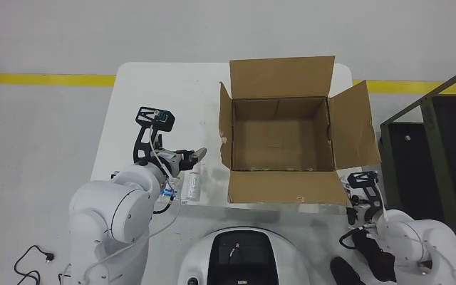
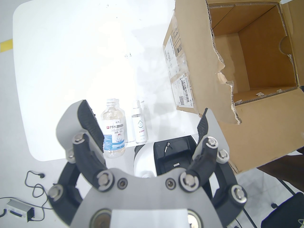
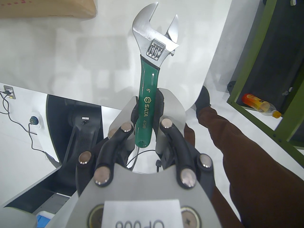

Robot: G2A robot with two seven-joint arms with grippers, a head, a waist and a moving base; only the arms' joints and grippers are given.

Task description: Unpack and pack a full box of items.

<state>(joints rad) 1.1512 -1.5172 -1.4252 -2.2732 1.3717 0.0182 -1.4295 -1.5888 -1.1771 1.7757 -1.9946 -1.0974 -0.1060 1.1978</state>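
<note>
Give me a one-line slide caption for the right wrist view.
Right gripper shut on a green-handled adjustable wrench, white table beyond.

Cardboard box (image 1: 281, 187): 1, at 3 o'clock on table (image 1: 164, 100) (flaps open). Table: 1. Bottles on table: 2, at 7 o'clock, side by side: clear bottle (image 2: 113, 129), 1; spray bottle (image 2: 140, 125), 1. Adjustable wrench (image 3: 152, 72): 1, green handle. Orange bottle (image 3: 260, 105): 1, lying in green rack (image 3: 256, 48). Rack: 1.

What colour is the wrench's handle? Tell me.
Green wrench handle, clearest in the right wrist view.
</note>
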